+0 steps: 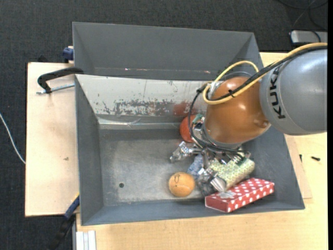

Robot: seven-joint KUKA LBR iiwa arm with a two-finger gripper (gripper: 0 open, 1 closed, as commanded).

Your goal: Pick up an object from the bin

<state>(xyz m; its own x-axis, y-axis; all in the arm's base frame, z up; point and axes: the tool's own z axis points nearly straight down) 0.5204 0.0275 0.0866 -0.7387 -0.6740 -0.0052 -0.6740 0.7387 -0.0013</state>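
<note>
My gripper (204, 166) reaches down under the orange wrist cover into the right half of the bin, over a small cluster of things. Directly beneath it lie a bluish-silver metallic piece (196, 166) and a green-speckled pale packet (233, 170). An orange-brown ball (181, 185) rests just to the front left of the fingers. A red box with white dots (240, 196) lies at the front right, tilted. A red-orange round thing (187, 127) sits behind, partly hidden by the cover.
The orange cover and the grey arm hang over the bin's right side and hide what lies below them. The bin's left half shows bare grey floor.
</note>
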